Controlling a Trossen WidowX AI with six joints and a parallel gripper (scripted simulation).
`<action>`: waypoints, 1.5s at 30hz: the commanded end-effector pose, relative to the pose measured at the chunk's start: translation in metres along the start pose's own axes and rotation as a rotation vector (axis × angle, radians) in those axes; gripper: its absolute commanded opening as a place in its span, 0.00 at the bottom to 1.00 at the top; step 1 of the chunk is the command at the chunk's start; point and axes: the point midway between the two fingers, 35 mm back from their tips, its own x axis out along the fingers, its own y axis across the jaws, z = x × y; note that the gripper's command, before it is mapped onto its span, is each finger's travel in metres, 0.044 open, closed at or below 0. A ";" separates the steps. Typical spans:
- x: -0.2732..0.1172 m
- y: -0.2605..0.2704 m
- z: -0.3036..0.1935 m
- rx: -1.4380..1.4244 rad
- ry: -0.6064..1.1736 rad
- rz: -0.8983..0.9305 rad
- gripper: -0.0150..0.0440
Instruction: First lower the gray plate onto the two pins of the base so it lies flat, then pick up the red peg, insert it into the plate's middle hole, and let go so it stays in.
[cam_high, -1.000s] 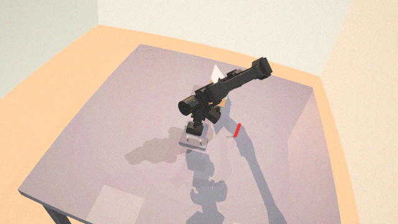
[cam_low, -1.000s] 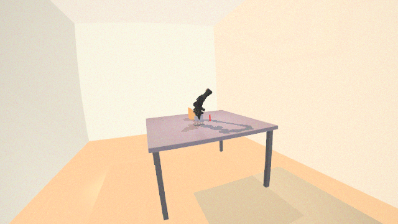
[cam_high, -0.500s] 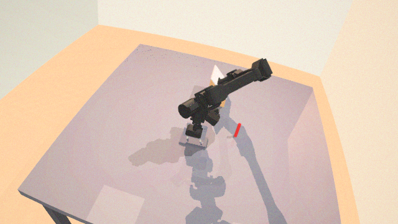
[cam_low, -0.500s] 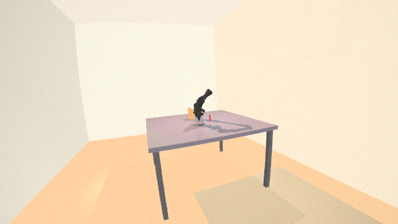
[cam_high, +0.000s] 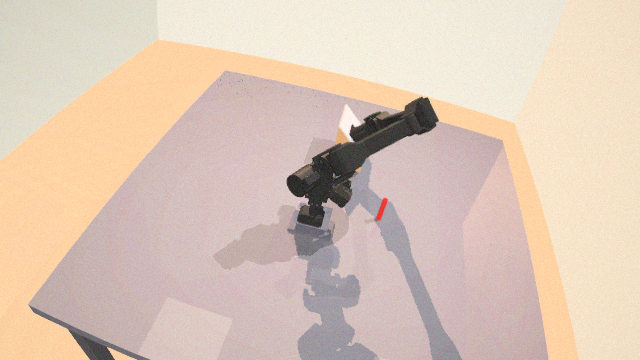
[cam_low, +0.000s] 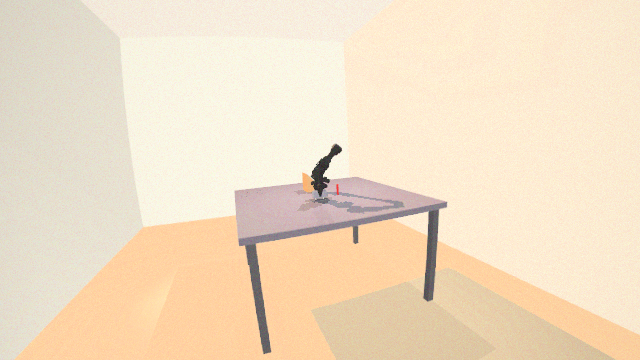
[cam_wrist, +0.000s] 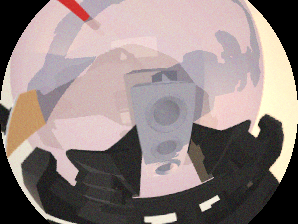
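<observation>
1. the claw (cam_high: 311, 216) pointed straight down at the table (cam_high: 200, 210) and was clamped on the gray plate (cam_high: 312, 227), its fingers stopped partway by the plate's width.
2. in the wrist view the gray plate (cam_wrist: 162, 125) sat directly ahead of the claw, running lengthwise away from it, with its near end between the fingers.
3. one finger (cam_wrist: 200, 163) showed just to the right of the plate's near end; the other showed just to the left of it.
4. a round end hole (cam_wrist: 164, 112) was visible on the plate's face, out beyond the fingers, and the middle hole and a third hole (cam_wrist: 164, 160) lay nearer the claw.
5. whether the plate touched the table or hung just above it could not be told; its shadow fell close beneath it in the top view.
6. the base and its pins could not be picked out under the plate.
7. the red peg (cam_high: 382, 209) lay apart from the claw, off to one side, not touching the plate; in the wrist view the peg (cam_wrist: 73, 6) appeared far out at the upper left edge.
8. an orange block (cam_wrist: 27, 119) sat at the left of the wrist view, well clear of the plate.
</observation>
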 end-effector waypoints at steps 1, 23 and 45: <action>0.008 0.002 0.000 0.009 -0.008 0.005 0.25; 0.005 0.000 0.000 0.000 -0.001 0.002 0.79; -0.112 -0.003 -0.005 0.010 -0.002 0.006 1.00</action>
